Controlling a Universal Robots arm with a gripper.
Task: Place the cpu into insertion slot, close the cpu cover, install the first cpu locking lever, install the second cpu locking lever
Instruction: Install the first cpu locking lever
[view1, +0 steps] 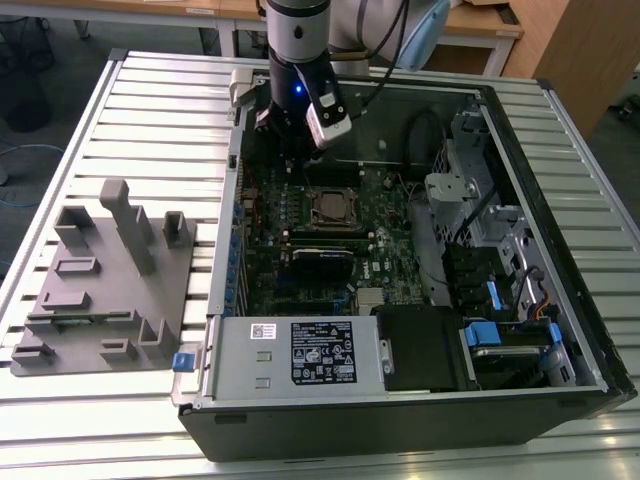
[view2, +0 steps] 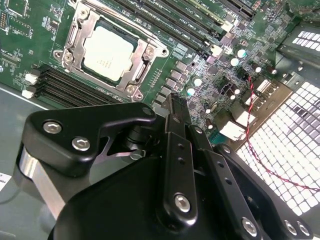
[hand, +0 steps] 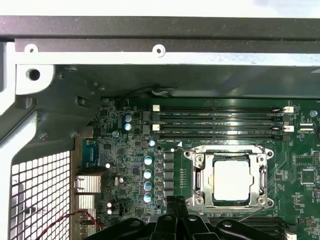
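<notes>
**Cpu (hand: 231, 180) in the slot (hand: 196, 199), jaws empty**

The cpu is sitting in the slot, and the cover (hand: 256, 176) is lying flat around its edges. Just beside the slot, the jaws are hanging pinched together, gripping nothing, above the board (hand: 125, 165). The arm (view1: 298, 40) is reaching down into the open case (view1: 400, 430).

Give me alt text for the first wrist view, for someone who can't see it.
The cpu sits in place on the green circuit board, framed by the cpu cover lying flat around it. The black gripper, fingers shut and empty, is close beside the cover.
</notes>
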